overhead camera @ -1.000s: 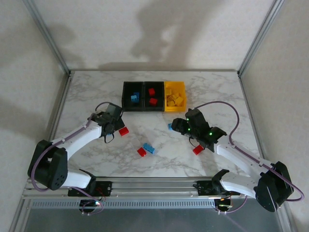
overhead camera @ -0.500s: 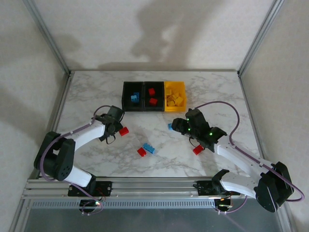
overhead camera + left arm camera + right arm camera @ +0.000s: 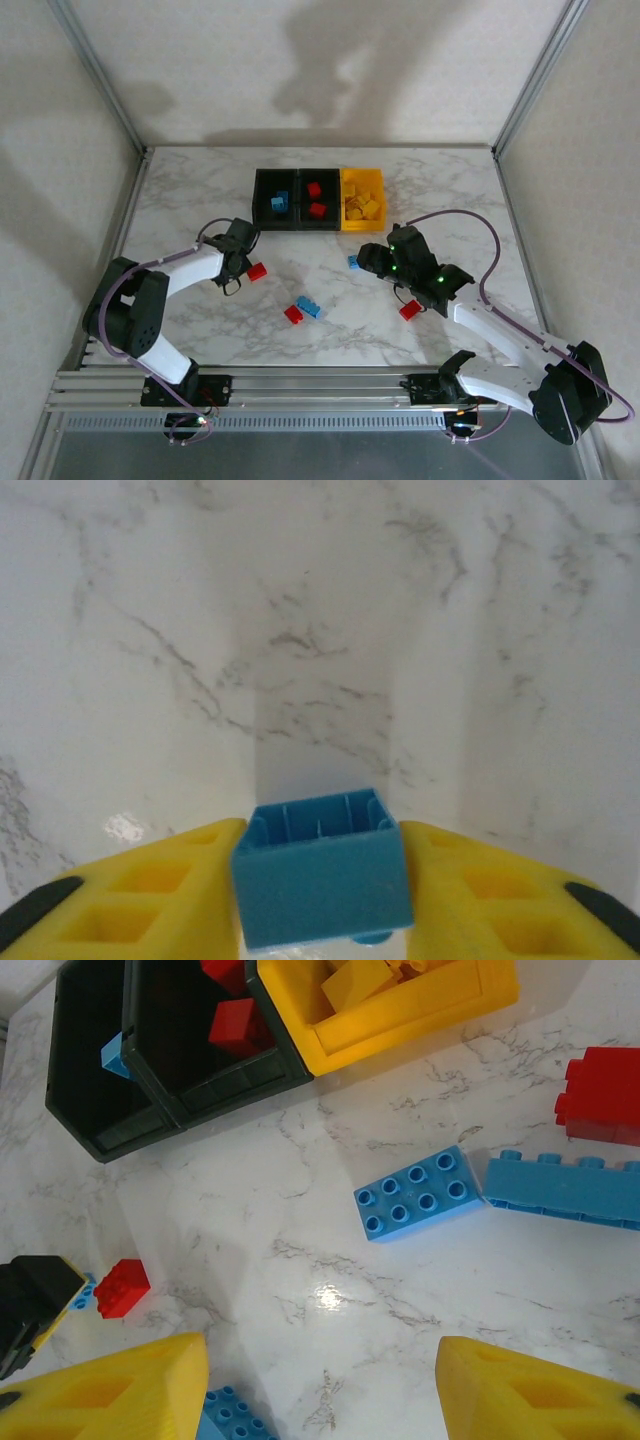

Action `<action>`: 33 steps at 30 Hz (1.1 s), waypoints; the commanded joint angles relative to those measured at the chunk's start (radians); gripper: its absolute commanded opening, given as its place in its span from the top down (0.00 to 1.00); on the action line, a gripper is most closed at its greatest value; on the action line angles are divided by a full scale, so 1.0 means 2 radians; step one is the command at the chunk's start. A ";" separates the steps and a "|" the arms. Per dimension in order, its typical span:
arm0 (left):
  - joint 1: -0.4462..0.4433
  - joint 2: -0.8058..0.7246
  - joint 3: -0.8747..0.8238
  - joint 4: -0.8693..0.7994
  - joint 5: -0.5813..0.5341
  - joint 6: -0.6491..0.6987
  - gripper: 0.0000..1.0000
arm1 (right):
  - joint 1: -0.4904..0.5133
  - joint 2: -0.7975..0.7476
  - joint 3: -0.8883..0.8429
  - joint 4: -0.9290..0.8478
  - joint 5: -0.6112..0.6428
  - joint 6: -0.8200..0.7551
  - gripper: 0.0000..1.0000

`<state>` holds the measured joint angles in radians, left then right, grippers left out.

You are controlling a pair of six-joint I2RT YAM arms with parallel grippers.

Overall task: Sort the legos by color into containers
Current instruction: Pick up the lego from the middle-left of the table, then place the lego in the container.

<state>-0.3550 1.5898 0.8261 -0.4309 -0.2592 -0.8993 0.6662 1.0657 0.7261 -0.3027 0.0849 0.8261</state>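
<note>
The left tool gripped a blue lego between its fingers, at the counter's 9 o'clock. The right tool stood partly open and empty over loose legos. The bins sat at 12 o'clock.

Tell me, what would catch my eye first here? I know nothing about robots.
The row of three joined bins stands out at the far middle of the marble table. Two are black, and the yellow bin on the right is heaped with yellow bricks. Up close, the left tool pinches a blue brick between its yellow fingers. A loose red brick lies mid-table.
</note>
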 commanded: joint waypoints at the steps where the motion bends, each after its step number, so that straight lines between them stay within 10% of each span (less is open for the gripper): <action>1: 0.006 -0.017 0.029 -0.018 -0.011 0.020 0.64 | 0.004 -0.001 -0.006 0.003 0.007 0.002 0.38; 13: 0.006 -0.001 0.172 -0.046 0.000 0.068 0.72 | 0.004 -0.013 -0.006 -0.002 0.011 0.004 0.38; 33: -0.004 0.253 0.470 -0.077 0.045 0.115 0.74 | 0.005 -0.046 -0.009 -0.036 0.028 0.023 0.39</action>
<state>-0.3584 2.0415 1.6958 -0.5320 -0.1917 -0.7086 0.6682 0.9962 0.7177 -0.3447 0.1120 0.8566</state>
